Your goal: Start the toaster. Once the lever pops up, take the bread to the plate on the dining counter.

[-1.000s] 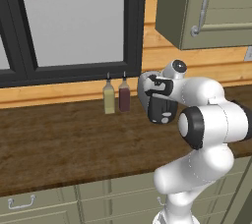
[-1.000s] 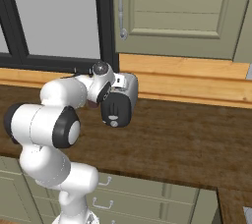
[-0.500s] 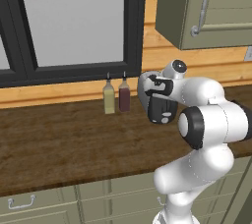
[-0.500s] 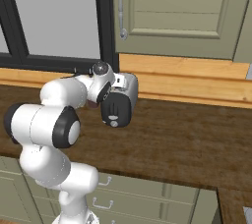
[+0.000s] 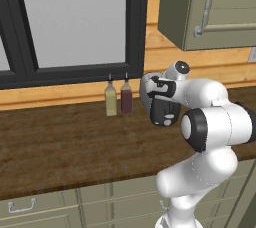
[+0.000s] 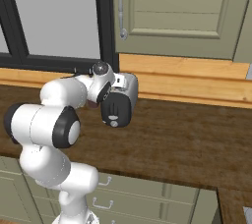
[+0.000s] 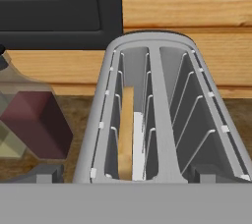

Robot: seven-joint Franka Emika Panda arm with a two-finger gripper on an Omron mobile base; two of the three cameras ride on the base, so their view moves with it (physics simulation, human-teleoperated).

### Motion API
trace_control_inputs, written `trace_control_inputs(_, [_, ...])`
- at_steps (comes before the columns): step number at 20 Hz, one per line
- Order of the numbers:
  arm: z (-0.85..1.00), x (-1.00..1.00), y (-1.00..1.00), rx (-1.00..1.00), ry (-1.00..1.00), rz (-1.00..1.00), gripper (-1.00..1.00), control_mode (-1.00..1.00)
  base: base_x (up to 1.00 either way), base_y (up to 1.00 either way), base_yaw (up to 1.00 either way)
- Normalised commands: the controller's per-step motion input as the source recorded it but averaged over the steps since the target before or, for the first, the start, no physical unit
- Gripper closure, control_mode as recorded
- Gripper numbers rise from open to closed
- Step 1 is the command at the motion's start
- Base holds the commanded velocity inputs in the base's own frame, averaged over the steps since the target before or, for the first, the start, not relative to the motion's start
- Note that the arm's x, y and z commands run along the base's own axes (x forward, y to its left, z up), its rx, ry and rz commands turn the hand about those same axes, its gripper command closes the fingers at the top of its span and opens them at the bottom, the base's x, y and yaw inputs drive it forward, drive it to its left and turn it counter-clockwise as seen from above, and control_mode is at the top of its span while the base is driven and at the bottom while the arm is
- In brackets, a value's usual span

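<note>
Your gripper (image 7: pixel 128 178) stands spread wide and empty; in the hand view its two dark finger tips (image 7: pixel 43 174) rise at the bottom edge, one at about 8 o'clock and one at about 4 o'clock, with the toaster (image 7: pixel 157 115) between them and straight ahead at 12 o'clock. You are looking down its length: both slots run away from you from 6 toward 12.

The bread (image 7: pixel 127 134) sits on edge in the left slot, just left of centre, at roughly 11 o'clock from the midpoint of your fingers. Its long edge follows the slot, so its thin face points at you. The right slot holds only wire guides.

In the right base view the hand sits right up against the near end of the toaster (image 6: pixel 119 100), too close to say whether it touches. I cannot pick out the lever with any certainty; the dark end panel facing that camera is likely where it runs. You would judge the start move as a downward push at that near end, not a reach into the slots.

Two bottles (image 7: pixel 29 120) stand just beside the toaster at 9 o'clock in the hand view; in the left base view they sit left of the hand, against the wall.
</note>
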Motion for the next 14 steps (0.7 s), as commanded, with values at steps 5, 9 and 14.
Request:
trace_control_inputs(5, [0.00, 0.00, 0.00, 0.00, 0.00, 0.00, -1.00, -1.00, 0.00, 0.00, 0.00])
trace_control_inputs(9, [0.00, 0.00, 0.00, 0.00, 0.00, 0.00, -1.00, -1.00, 0.00, 0.00, 0.00])
trace_control_inputs(14, [0.00, 0.00, 0.00, 0.00, 0.00, 0.00, -1.00, -1.00, 0.00, 0.00, 0.00])
